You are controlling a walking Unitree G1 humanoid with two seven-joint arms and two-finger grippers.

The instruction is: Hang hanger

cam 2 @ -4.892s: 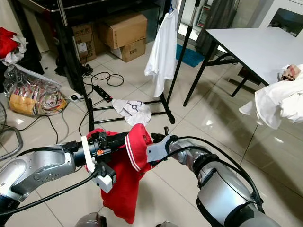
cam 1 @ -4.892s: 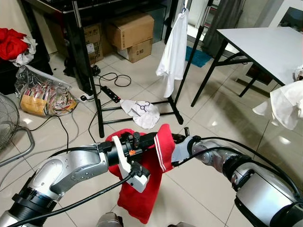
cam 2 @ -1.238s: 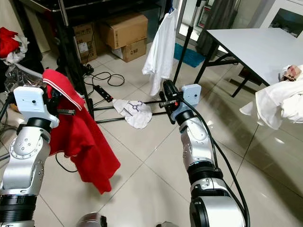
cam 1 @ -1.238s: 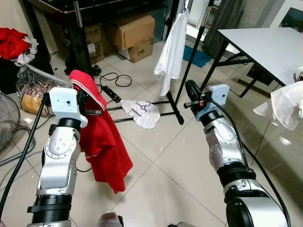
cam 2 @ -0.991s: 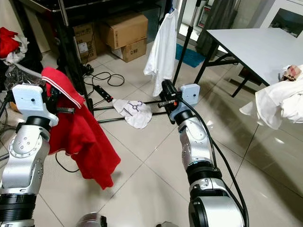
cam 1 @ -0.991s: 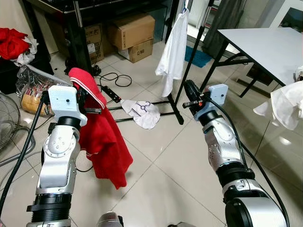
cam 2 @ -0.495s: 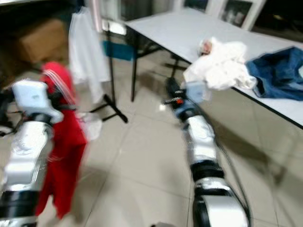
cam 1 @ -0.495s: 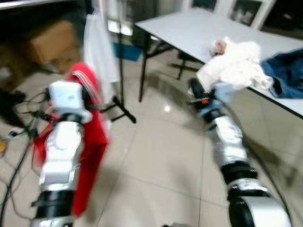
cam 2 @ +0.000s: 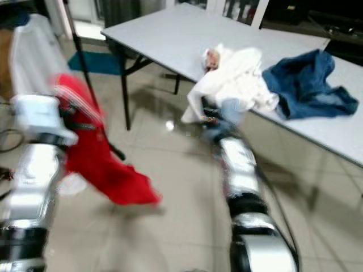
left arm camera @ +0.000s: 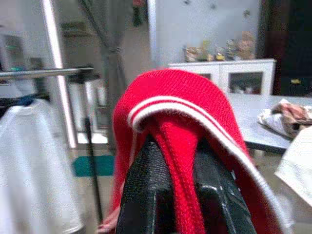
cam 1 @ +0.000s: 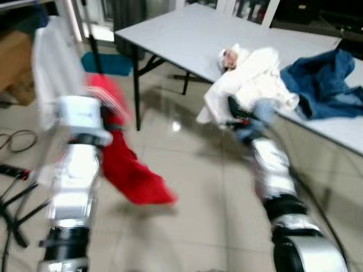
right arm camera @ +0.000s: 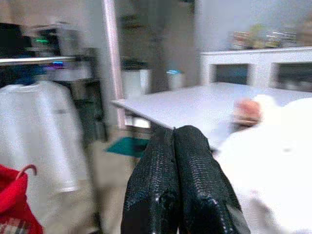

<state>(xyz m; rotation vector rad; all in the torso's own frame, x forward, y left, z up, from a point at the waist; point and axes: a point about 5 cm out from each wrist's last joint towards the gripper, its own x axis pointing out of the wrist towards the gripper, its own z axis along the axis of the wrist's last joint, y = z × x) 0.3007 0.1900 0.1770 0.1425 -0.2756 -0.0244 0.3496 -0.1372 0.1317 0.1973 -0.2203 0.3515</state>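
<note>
A red garment with white stripes (cam 1: 126, 170) hangs from my raised left gripper (left arm camera: 176, 152), which is shut on its striped edge; the cloth swings out to the right, blurred. A small red hanger hook (right arm camera: 27, 168) pokes up above the red cloth in the right wrist view. At the far left a white shirt (cam 1: 50, 63) hangs from a metal rack bar (left arm camera: 44, 73). My right gripper (cam 1: 234, 109) is held up in front of the table's near edge, its fingers (right arm camera: 161, 180) pressed together with nothing between them.
A grey table (cam 1: 187, 42) stands ahead on black legs. On it lie a heap of white clothes (cam 1: 252, 79) and blue jeans (cam 1: 323, 82). Black cables (cam 1: 14, 141) trail over the tiled floor (cam 1: 204, 226) at the left.
The whole view has swung right, so the table with the clothes now sits ahead and the rack lies far left. The red garment swings out. Both arms stay raised.
</note>
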